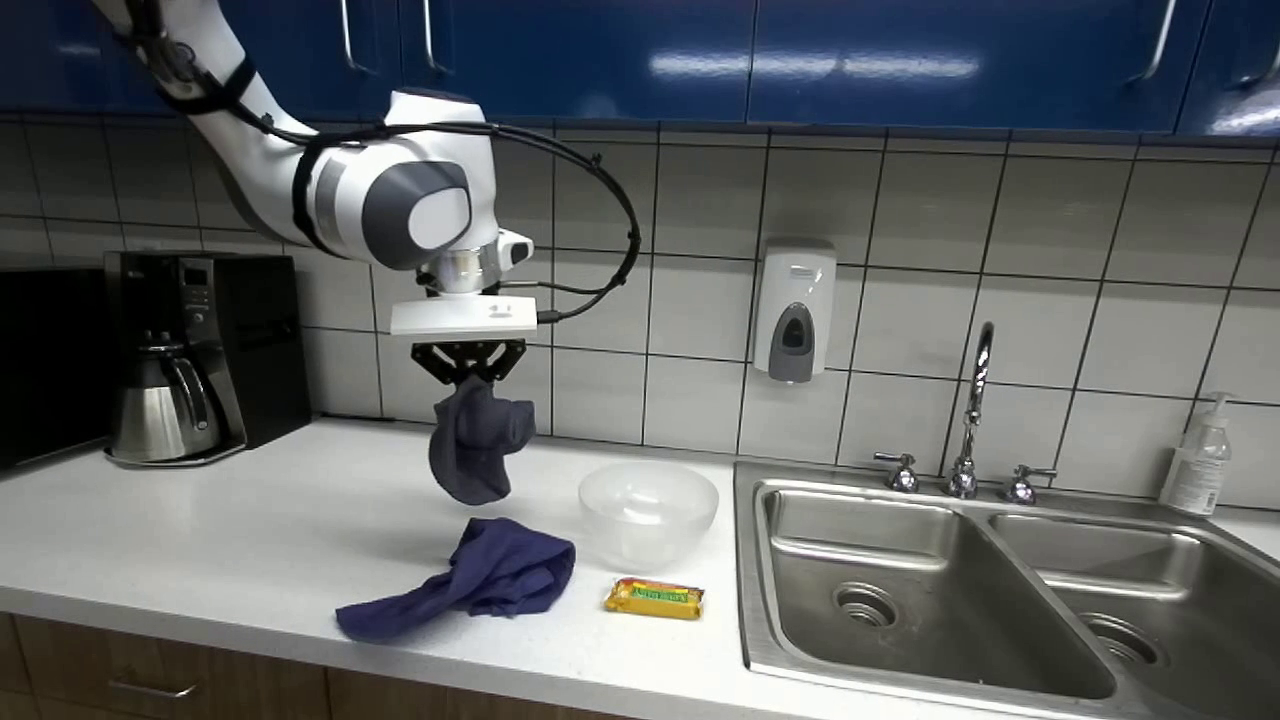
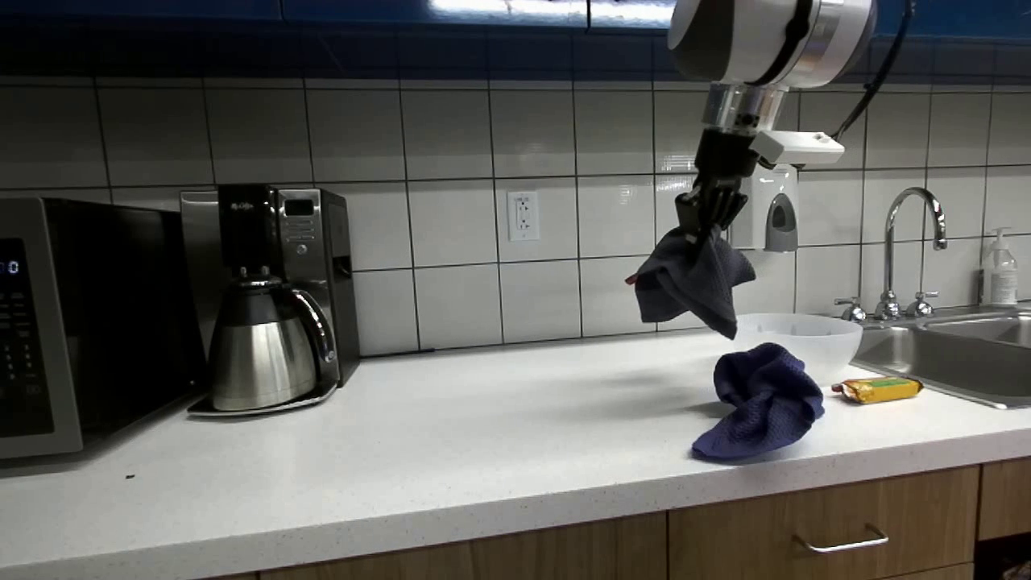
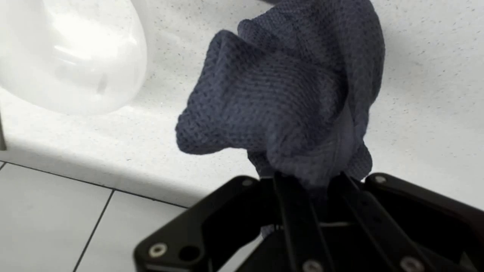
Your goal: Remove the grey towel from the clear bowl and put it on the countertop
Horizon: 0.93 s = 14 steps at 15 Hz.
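My gripper (image 1: 473, 376) is shut on the grey towel (image 1: 478, 440) and holds it in the air above the counter. The towel hangs in folds below the fingers, in both exterior views (image 2: 694, 278) and in the wrist view (image 3: 287, 94). The fingertips (image 3: 312, 183) are partly hidden by the cloth. The clear bowl (image 1: 648, 515) stands upright on the white countertop (image 1: 230, 530), beside the held towel and towards the sink. The bowl also shows in the wrist view (image 3: 79, 64), with no cloth seen in its visible part.
A crumpled purple-blue towel (image 1: 505, 570) lies on the counter below the gripper, near the front edge. A yellow snack packet (image 1: 655, 598) lies in front of the bowl. A steel sink (image 1: 755, 590) adjoins the bowl. A coffee maker (image 2: 338, 274) and a microwave (image 2: 121, 322) stand at the far end.
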Motion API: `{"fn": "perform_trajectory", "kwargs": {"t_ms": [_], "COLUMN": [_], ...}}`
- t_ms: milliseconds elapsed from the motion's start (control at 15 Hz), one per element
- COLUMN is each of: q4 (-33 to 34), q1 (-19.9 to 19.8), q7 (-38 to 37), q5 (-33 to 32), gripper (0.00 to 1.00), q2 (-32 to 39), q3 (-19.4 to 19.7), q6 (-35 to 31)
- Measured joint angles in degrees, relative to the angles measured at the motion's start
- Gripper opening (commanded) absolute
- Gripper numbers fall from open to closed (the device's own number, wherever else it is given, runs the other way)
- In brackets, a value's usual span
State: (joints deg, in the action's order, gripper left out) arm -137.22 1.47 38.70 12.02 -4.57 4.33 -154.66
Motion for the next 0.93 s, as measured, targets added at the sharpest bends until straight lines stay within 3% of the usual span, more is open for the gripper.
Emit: {"fn": "perform_trajectory", "kwargs": {"t_ms": [933], "q4": [6.91], "q1": [3.93], "q7": [-0.08], "q5": [0.00], "gripper": [0.03], "q2": [13.70], "q3": [-9.90], "q6": [-0.19]}}
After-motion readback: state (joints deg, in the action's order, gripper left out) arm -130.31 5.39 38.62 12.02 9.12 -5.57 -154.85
